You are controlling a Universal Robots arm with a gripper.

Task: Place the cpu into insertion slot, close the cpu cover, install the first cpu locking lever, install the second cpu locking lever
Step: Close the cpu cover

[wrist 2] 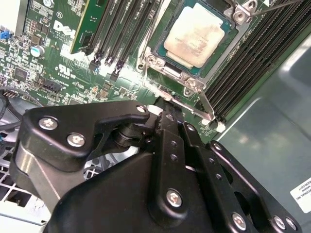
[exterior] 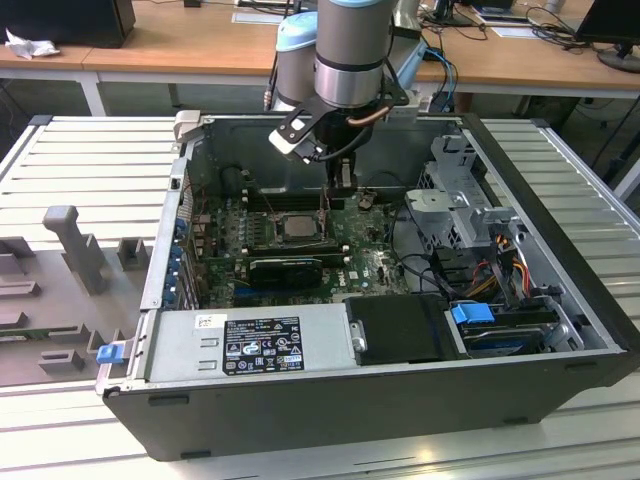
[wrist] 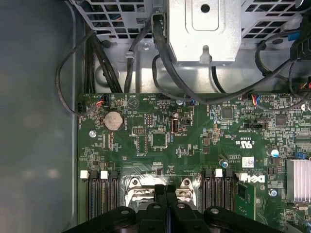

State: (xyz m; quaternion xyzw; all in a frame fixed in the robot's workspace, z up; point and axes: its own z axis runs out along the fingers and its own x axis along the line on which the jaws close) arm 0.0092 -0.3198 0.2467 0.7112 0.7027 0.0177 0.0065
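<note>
- The cpu [wrist 2: 199, 36] lies flat, silver top up, in the insertion slot [wrist 2: 154, 63] on the green board [wrist: 194, 145] inside the open computer case [exterior: 400, 410].
- The claw [wrist 2: 165, 110], fingers pinched narrowly together, hangs just beside the slot's rim, apart from the cpu.

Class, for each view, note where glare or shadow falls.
Exterior view: even room light, case interior dimmer below the arm. Second wrist view: glare whitens the motherboard beside the insertion slot. First wrist view: bright reflections on silvery metal just ahead of the pincer.
</note>
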